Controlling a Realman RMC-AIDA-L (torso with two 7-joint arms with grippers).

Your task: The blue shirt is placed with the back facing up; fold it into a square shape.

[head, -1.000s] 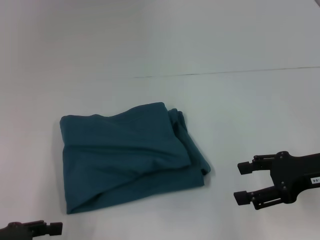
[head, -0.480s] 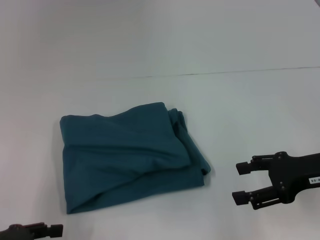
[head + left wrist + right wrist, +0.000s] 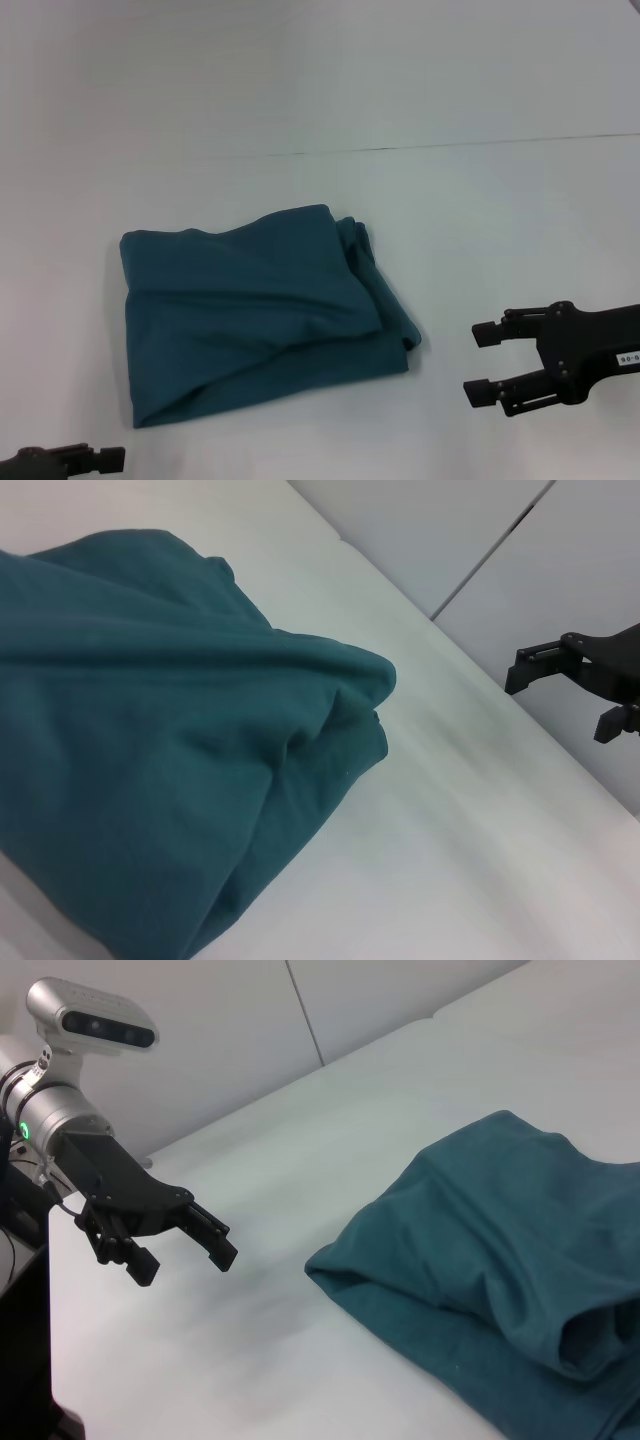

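The blue shirt (image 3: 255,310) lies folded into a rough, rumpled square left of centre on the white table, plain side up, with thick layered folds along its right edge (image 3: 340,695). My right gripper (image 3: 482,362) hovers open and empty to the right of the shirt, a short gap away; the left wrist view also catches it (image 3: 560,698). My left gripper (image 3: 112,460) sits low at the near left corner, below the shirt and apart from it. In the right wrist view it (image 3: 183,1258) stands open with nothing in it.
The white table (image 3: 480,230) stretches around the shirt, with a thin dark seam (image 3: 450,146) running across behind it. The right wrist view shows the table's near edge and my left arm with its wrist camera (image 3: 90,1012).
My left gripper has slipped slightly lower toward the near edge. The right gripper has barely shifted. The shirt lies as before.
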